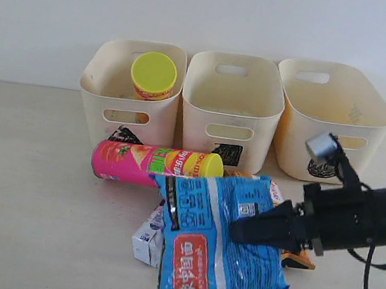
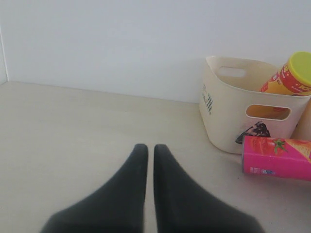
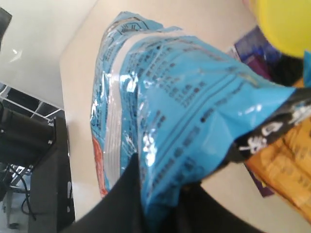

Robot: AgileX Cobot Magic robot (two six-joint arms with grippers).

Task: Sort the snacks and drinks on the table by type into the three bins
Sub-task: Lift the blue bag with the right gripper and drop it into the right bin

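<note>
**A:** The right tool (image 1: 268,227) has the blue bag (image 1: 218,249). Its jaws are pinched almost flat on one long side, with crinkled film bunched between the fingers.

**B:** And the bag looks clear of the desk (image 1: 22,185), hanging slanted over the pile near the front edge. Its long axis runs from the back edge toward the front, and the tool comes in across it from the right edge.

**A:** So the bins are what matters. All three sit along the back edge, beyond the bag. The square bin (image 1: 197,113) is almost straight behind it, and the circle bin (image 1: 294,144) is behind the arm itself.

**B:** The triangle bin (image 1: 103,92) holds the yellow-red can (image 1: 153,76) standing upright, so a bag probably belongs in one of the other two. Which one is hard to call.

**A:** In the way is the pink-green can (image 1: 154,166), lying on its side between bag and bins.

**B:** Underneath, the orange bag (image 1: 298,259) and the white-and-blue carton (image 1: 142,241) wait.

**A:** And the left tool (image 2: 147,155)?

**B:** Fingers pressed together, holding nothing, over bare desk toward the left edge and well apart from the bag. The right arm is the nearer.
</note>
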